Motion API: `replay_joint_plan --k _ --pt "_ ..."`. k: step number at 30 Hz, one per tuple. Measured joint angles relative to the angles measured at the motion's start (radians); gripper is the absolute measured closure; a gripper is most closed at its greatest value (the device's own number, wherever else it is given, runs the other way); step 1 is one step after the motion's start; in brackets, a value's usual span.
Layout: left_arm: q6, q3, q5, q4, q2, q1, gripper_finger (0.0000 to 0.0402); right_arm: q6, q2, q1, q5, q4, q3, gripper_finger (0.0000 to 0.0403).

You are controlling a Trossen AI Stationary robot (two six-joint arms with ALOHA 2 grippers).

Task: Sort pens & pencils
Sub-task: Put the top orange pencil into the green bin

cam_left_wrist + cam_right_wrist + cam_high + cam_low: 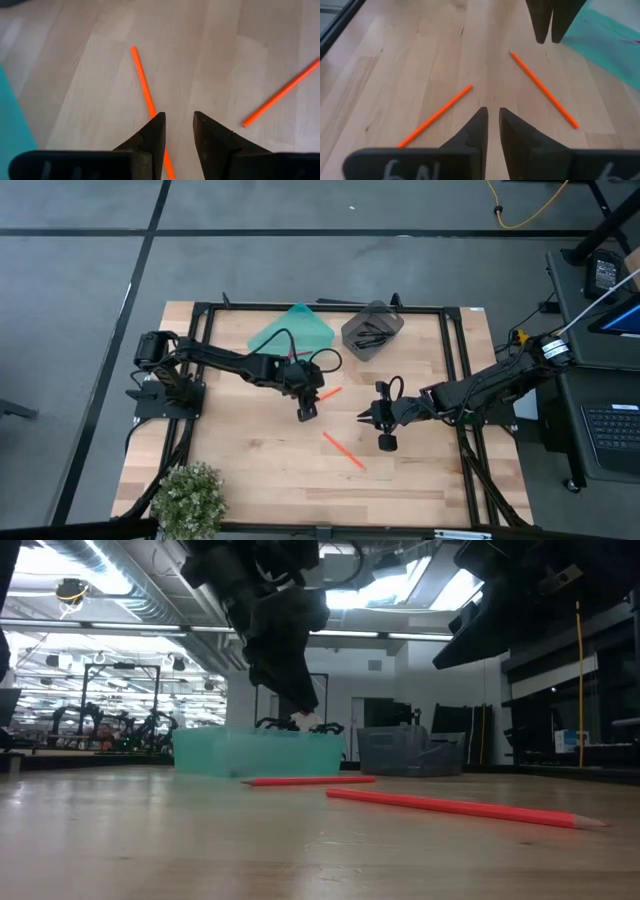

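My left gripper (306,412) hangs above the bare wood with its fingers (152,135) a narrow gap apart and nothing between them. One orange pencil (147,100) runs just beside my left finger, so I judge I am lining up over it to pinch it across its thin shaft. My right gripper (385,442) hovers nearby, its fingers (476,131) almost closed on nothing; the second orange pencil (436,116) lies off to one side of them, well clear. Behind my left gripper sit the teal tray (292,330) and the grey bin (372,330). The bin holds dark sticks, probably the pens (372,333), which suggests only these two pencils are left.
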Motion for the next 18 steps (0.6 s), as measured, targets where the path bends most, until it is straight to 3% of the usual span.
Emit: replay_joint_plan --k 18 --pt "0.003 -0.002 0.01 0.012 0.067 0.02 0.0308 -0.001 0.0 0.0 0.0 -0.004 0.0 0.0354"
